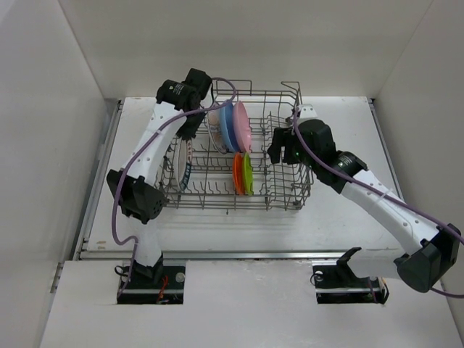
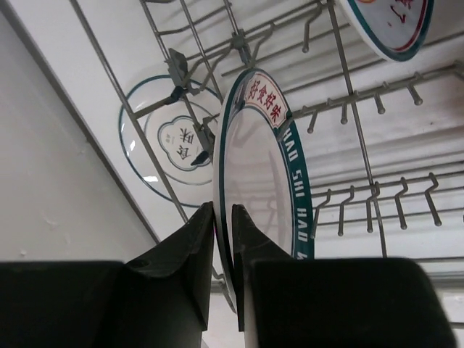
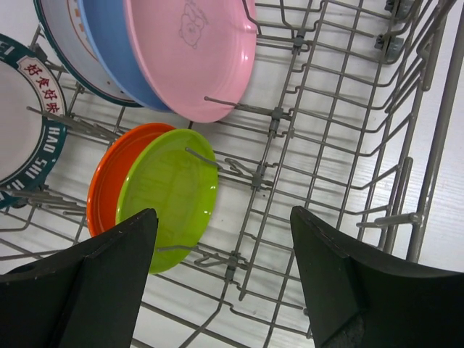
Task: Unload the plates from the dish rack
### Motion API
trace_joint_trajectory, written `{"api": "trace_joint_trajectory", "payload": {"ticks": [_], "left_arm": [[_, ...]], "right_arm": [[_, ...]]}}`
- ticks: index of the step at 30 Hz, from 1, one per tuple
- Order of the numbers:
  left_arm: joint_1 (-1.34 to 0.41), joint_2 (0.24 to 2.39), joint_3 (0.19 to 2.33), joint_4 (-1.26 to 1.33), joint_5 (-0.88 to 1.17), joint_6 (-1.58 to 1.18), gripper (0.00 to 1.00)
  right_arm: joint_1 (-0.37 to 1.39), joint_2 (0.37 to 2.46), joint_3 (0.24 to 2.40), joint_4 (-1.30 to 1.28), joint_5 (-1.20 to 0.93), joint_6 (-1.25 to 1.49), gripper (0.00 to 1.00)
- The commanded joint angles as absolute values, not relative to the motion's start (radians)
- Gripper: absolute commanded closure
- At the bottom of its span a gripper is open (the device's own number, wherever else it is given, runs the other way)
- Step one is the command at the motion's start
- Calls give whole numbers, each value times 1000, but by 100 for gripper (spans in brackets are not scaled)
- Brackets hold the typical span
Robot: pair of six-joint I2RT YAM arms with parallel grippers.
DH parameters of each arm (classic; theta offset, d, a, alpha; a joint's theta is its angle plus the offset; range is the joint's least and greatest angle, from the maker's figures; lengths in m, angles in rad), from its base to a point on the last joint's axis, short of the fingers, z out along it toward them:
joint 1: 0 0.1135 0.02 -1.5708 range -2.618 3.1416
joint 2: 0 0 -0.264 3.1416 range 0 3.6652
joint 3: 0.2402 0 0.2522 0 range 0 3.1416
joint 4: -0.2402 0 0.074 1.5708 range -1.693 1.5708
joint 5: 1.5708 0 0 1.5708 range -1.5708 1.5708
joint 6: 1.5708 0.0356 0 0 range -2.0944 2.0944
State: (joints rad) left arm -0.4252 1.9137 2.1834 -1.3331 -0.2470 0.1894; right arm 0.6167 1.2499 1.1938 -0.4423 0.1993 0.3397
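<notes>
The grey wire dish rack (image 1: 290,197) stands mid-table. My left gripper (image 2: 223,217) is shut on the rim of an upright white plate with a teal lettered rim (image 2: 264,181) in the rack's left part (image 1: 181,165). White, blue (image 1: 227,125) and pink plates (image 1: 241,125) stand together at the rack's back. Small orange (image 3: 107,174) and lime-green plates (image 3: 170,192) stand in front of them. My right gripper (image 3: 223,225) is open and empty above the rack's right part (image 1: 279,148), right of the green plate.
Another white plate with a thin blue rim and cloud mark (image 2: 170,141) shows through the rack wires, beyond the held plate. Upright tines (image 3: 275,116) and the rack's raised sides surround both grippers. White walls enclose the table on three sides.
</notes>
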Motion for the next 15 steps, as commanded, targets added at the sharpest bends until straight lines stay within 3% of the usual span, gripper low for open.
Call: {"api": "trace_joint_trajectory", "payload": {"ticks": [1,15], "left_arm": [[-445,1737,2273,-1260,-304,241,100],[-445,1644,2238,-1177,-325,218,100]], "right_arm": [[623,1252,1261,-416,216,339,21],[614,1308,1390,-442,185,339,19]]}}
